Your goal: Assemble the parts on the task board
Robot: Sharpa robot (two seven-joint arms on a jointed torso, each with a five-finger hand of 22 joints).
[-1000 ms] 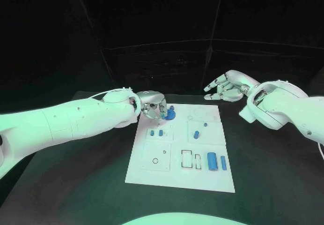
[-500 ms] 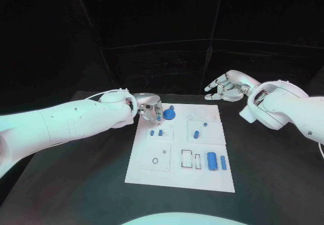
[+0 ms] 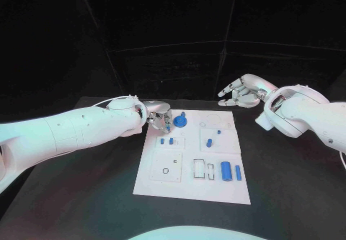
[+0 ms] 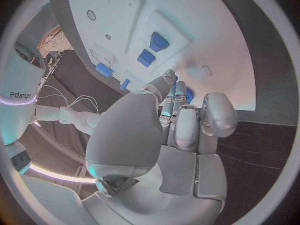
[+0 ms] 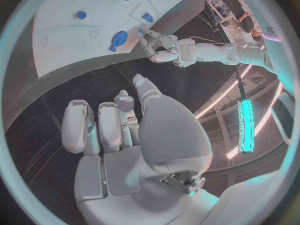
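Blue round plastic part (image 3: 179,121) on white task board (image 3: 187,192): likely light, rigid, slick; grasp its rim; left hand (image 3: 160,118) fingers bunched beside it, hold unclear.

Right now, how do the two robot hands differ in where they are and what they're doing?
The left robot hand reaches over the far left corner of the task board, fingertips at a small blue part; the right robot hand hangs beyond the board's far edge, over black table. Whether the left grips the part is unclear; the right holds nothing, fingers loosely apart. Both are silver, on white arms.
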